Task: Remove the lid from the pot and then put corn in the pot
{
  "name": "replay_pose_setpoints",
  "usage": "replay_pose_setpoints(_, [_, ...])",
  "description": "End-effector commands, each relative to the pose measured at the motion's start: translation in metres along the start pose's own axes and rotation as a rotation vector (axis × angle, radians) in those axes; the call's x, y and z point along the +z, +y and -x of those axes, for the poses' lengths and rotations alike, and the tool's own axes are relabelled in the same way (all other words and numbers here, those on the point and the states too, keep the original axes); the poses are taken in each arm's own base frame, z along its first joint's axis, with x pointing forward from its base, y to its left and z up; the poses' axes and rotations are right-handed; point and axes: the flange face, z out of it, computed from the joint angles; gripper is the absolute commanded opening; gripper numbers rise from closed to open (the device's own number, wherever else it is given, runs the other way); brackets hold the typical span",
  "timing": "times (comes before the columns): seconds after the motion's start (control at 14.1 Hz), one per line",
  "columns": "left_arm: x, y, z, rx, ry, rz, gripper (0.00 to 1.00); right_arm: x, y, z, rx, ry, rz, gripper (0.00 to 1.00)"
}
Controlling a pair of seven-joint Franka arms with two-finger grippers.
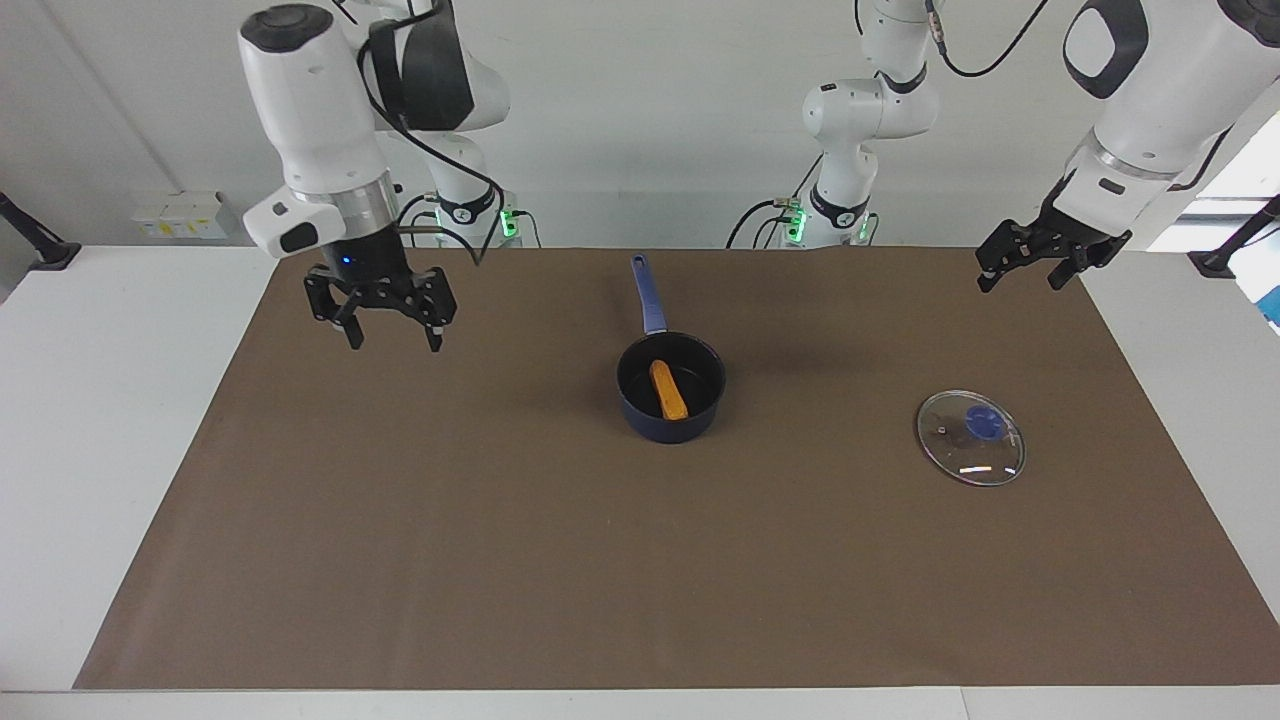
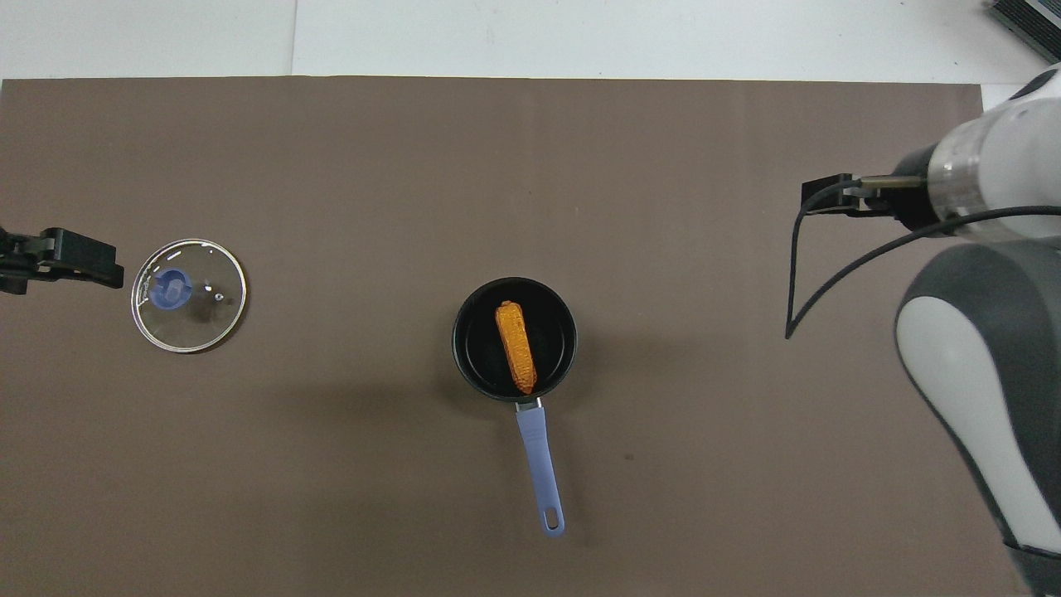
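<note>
Looks basically done: the corn (image 1: 668, 389) is seen lying inside the pot (image 1: 671, 388) mid-worktop (image 1: 150, 400), and the lid (image 1: 970, 437) is parked flat toward the left arm's end, well apart. Both the left pincer (image 1: 1030, 268) and right pincer (image 1: 393, 325) are held up, spread apart, empty. Glass lid's probably slick and breakable, best grabbed by its knob.

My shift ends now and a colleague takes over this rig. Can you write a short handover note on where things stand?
Left gripper: open, holding nothing, raised over the mat's edge at the left arm's end.
Right gripper: open, holding nothing, raised over the mat at the right arm's end.
Lid: off, flat on the mat toward the left arm's end, knob up.
Pot: mid-mat, handle toward the robots.
Corn: lying in the pot.
Done: both steps. Left: nothing.
</note>
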Motion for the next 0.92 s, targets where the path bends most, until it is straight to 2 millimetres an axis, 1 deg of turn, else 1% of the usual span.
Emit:
replay_pose_setpoints(0.0, [-0.003,-0.001,0.002,0.001,-0.01,0.006,1.0,-0.027,0.023,0.011,-0.038,-0.024,-0.004,1.0])
replay_pose_setpoints(0.21, [-0.003,-0.001,0.002,0.001,-0.009,0.006,1.0,-0.046,0.049,0.026,-0.031,-0.062,-0.002,1.0])
replay_pose_setpoints(0.42, [-0.003,-0.001,0.002,0.001,-0.009,0.006,1.0,-0.072,0.059,0.045,-0.019,-0.086,-0.006,1.0])
replay_pose_setpoints(0.57, [-0.003,-0.001,0.002,0.001,-0.009,0.006,1.0,-0.083,0.07,0.056,-0.01,-0.108,-0.006,1.0])
replay_pose_setpoints(0.64, [-0.003,-0.001,0.002,0.001,-0.01,0.006,1.0,-0.087,0.071,0.06,-0.007,-0.105,-0.008,1.0])
replay_pose_setpoints(0.78, [-0.003,-0.001,0.002,0.001,-0.01,0.006,1.0,-0.087,0.068,0.063,-0.014,-0.117,-0.009,1.0])
replay_pose_setpoints(0.85, [-0.003,-0.001,0.002,0.001,-0.009,0.006,1.0,-0.086,0.061,0.067,-0.028,-0.152,-0.009,1.0])
